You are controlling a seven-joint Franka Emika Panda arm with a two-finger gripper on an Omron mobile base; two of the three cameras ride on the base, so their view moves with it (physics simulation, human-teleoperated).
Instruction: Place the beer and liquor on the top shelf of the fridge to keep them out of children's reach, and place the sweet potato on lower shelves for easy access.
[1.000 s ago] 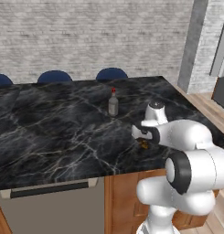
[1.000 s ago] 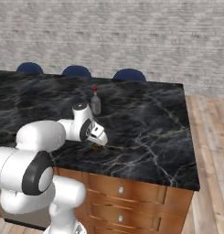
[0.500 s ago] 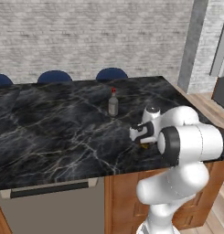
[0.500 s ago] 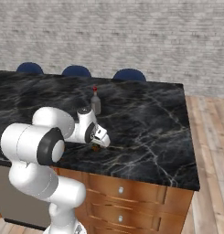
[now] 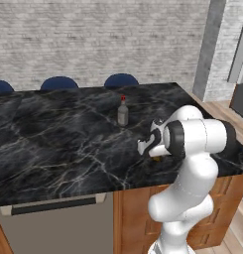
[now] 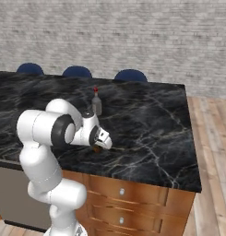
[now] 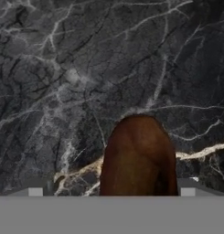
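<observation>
Tool (image 6: 103, 142) hangs low over the near edge of the black marble tabletop (image 5: 53, 144), jaws spread wide and grasping nothing. Between its fingers (image 7: 35, 191) lies the sweet potato (image 7: 138, 157), flat on the tabletop just beneath the hand. Farther back, toward the middle of the tabletop, the liquor (image 5: 123, 111) stands upright, well apart from the tool.
</observation>
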